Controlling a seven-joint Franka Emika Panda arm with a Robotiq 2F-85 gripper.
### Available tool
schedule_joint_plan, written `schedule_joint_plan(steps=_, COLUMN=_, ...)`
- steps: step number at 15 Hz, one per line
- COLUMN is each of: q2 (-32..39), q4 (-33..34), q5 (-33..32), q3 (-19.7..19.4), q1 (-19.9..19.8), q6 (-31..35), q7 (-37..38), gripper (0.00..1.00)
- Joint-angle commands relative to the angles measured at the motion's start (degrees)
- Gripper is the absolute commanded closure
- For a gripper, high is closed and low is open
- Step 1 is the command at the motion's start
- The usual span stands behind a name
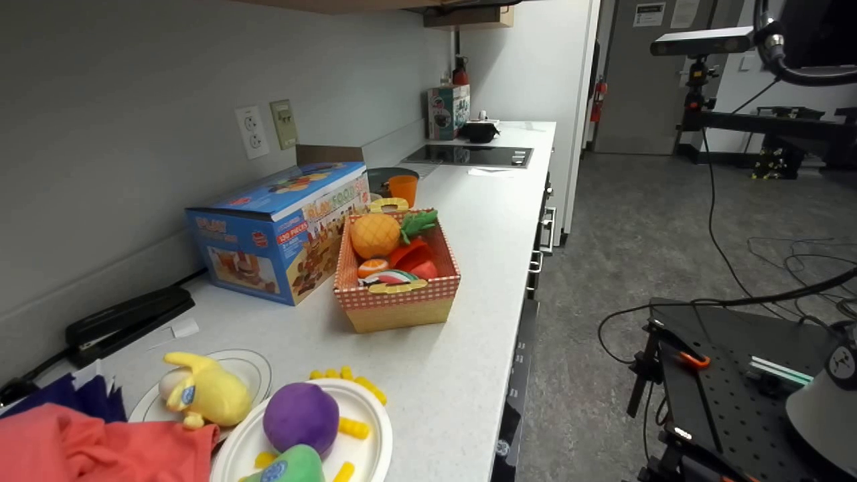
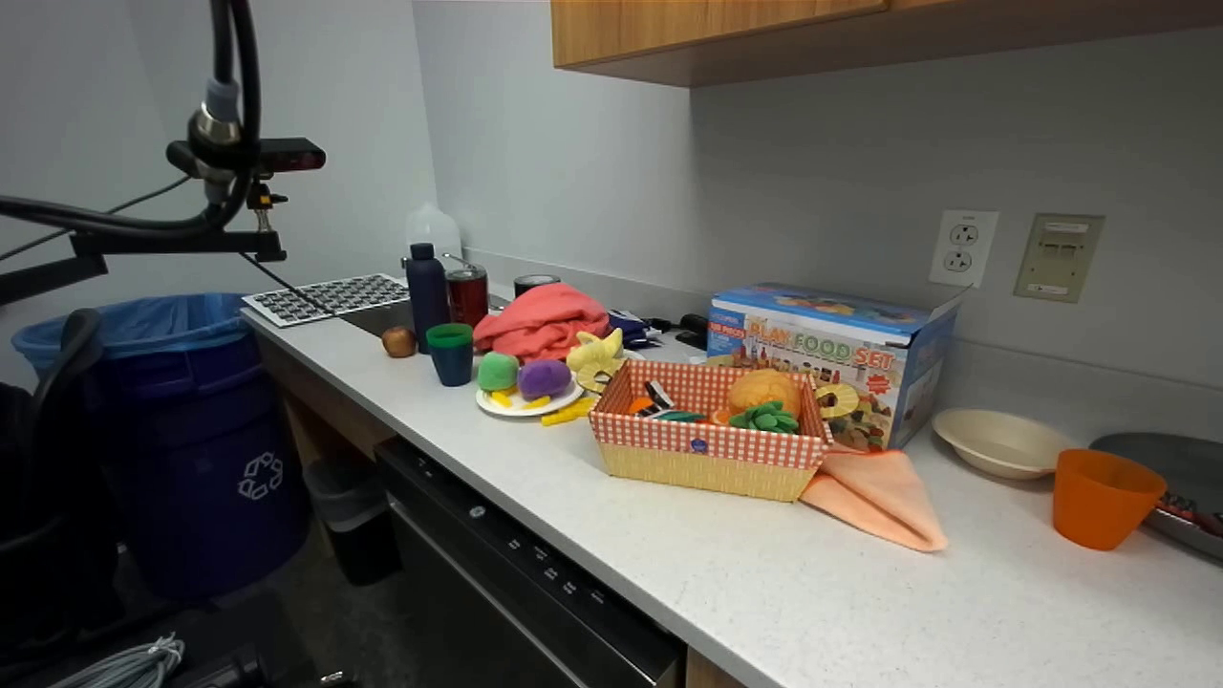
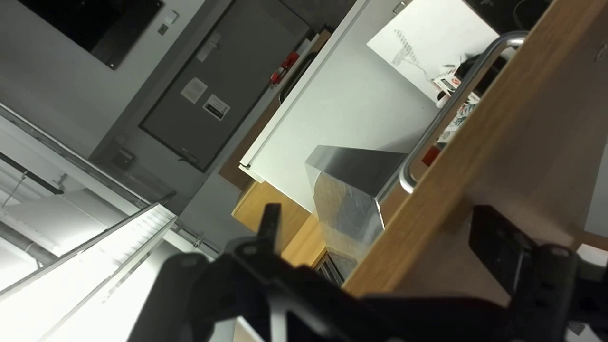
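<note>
Printed box (image 2: 812, 334) on counter (image 2: 955, 612): "FOOD" legible in an exterior view. Papers (image 3: 193, 90) on grey door (image 3: 251, 61): print too small to read. Tool (image 3: 380, 228) shows in wrist view only, fingers (image 3: 496, 244) spread wide. Nearest it: wooden cabinet (image 3: 441, 190), edge slanting between the fingers; cannot tell whether touching. Light brown grain, shaded underside, curved silver handle (image 3: 446, 111) alongside.

You can read "FOOD" on the box (image 2: 822, 354). The bin shows you a recycling symbol (image 2: 261, 476); the door signs (image 1: 649, 15) are too small to read.
</note>
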Motion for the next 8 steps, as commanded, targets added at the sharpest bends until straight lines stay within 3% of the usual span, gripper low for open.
schedule_joint_plan(steps=1, q2=0.9, q4=1.6, q5=0.9, q3=0.3, q1=0.7, q6=-6.4, q7=-0.9, gripper=0.0)
schedule_joint_plan(steps=3, q2=1.1, q4=1.7, q5=0.9, q3=0.3, q1=1.1, q6=-8.1, q7=-0.6, gripper=0.0)
schedule_joint_plan(steps=4, q2=-1.9, q4=-6.4, q5=-0.3, q3=-5.6, q1=-0.3, q6=-1.2, q7=2.2, gripper=0.0)
schedule_joint_plan(steps=8, q2=-1.0, q4=-10.1, q5=-0.3, q3=-12.9, q1=-2.3, q6=4.8, q7=3.6, gripper=0.0)
